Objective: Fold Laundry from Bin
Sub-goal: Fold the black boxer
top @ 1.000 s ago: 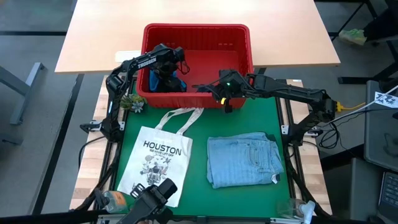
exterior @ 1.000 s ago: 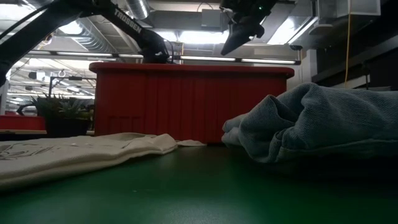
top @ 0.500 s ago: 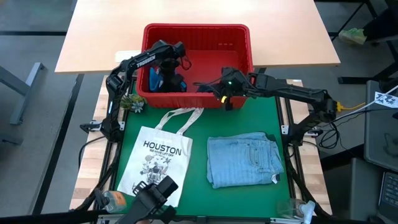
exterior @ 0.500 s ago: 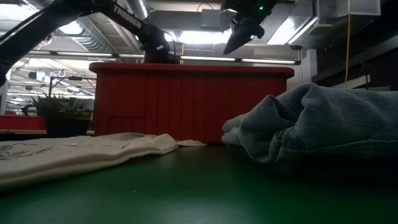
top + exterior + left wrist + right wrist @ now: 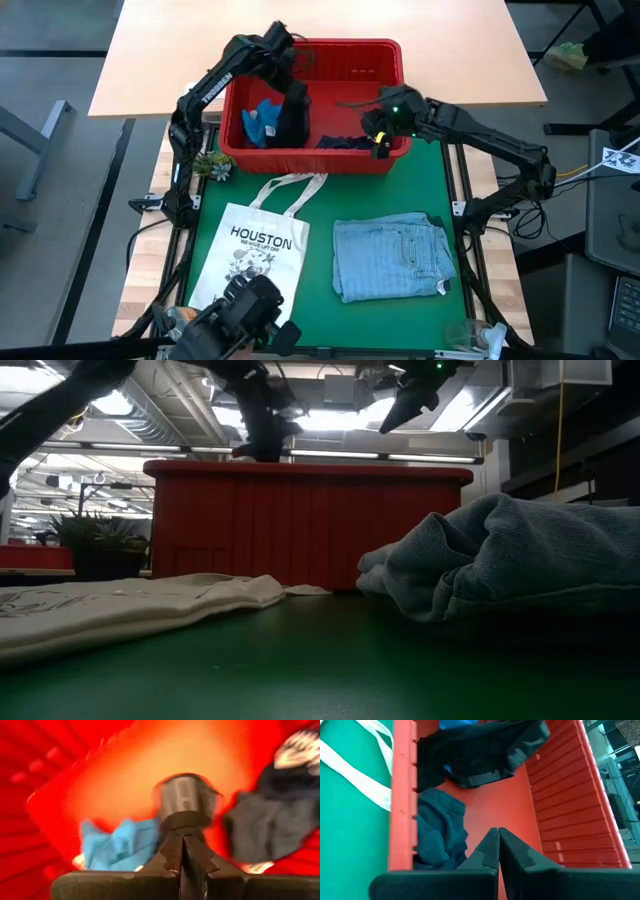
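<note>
One red bin (image 5: 385,60) is sitting on the worktop (image 5: 380,190), holding three garments: one bright blue (image 5: 262,118), one black (image 5: 295,112), one dark navy (image 5: 340,143). One folded denim garment (image 5: 390,258), one white tote bag (image 5: 250,262) and one small plant (image 5: 213,166) are lying outside it.

Both pincers (image 5: 184,840) (image 5: 498,851) closed (arms raised)

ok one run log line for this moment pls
left gripper: shut on dark garment, above bin | right gripper: shut, empty, over bin | denim shirt: folded on mat
</note>
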Motion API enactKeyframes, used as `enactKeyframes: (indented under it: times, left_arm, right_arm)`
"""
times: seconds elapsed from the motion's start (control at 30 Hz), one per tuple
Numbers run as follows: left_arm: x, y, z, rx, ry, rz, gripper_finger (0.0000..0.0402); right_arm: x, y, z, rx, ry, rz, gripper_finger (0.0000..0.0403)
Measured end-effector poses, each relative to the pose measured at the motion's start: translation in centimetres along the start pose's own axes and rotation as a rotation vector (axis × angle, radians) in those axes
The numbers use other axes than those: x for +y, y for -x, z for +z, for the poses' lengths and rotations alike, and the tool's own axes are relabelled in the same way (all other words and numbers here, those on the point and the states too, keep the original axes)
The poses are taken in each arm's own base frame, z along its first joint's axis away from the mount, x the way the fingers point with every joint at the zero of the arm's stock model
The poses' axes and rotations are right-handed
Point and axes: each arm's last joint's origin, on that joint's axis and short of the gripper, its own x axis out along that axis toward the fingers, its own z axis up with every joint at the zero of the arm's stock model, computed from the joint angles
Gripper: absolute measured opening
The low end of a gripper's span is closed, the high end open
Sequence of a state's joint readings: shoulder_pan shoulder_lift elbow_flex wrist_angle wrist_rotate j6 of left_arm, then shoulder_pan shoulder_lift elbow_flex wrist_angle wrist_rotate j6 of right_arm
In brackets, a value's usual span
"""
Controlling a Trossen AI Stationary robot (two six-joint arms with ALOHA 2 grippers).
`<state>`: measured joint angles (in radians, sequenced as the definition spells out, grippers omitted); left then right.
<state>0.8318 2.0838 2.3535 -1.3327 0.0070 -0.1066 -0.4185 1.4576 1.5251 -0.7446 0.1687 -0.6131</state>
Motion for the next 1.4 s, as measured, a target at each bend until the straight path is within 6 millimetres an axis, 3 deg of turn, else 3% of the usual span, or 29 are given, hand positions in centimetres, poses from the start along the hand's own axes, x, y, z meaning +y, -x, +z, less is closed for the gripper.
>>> enactKeyframes:
  times: [0.2, 0.4, 0.83, 1.1, 1.23, 1.4]
  left_arm:
    - [-1.8, 3.4, 0.3, -0.149, 0.048, -0.188, 0.0000]
    - [-5.3, 6.1, 0.4, -0.277, 0.008, -0.303, 0.0000]
    - [-15.5, 10.0, -0.4, -0.570, -0.185, -0.586, 0.0000]
    - [-21.4, 12.8, -4.1, -0.662, -0.579, -0.670, 0.0000]
    - [-24.6, 14.2, -6.3, -0.687, -0.648, -0.754, 0.0000]
    - [-27.1, 16.7, -10.1, -0.595, -0.675, -0.865, 0.0000]
  right_arm:
    - [-1.6, 0.0, -1.2, -0.018, -0.026, 0.025, 0.0005]
    - [-2.4, 0.9, -1.7, -0.099, -0.035, 0.091, 0.0005]
    - [-1.6, 9.2, -3.6, -0.119, 0.059, 0.085, 0.0005]
    - [-0.4, 12.1, -5.6, -0.019, 0.081, 0.127, 0.0005]
    - [0.4, 12.4, -6.3, 0.000, -0.028, 0.210, 0.0005]
    - [1.0, 13.5, -6.8, -0.025, -0.102, 0.285, 0.0005]
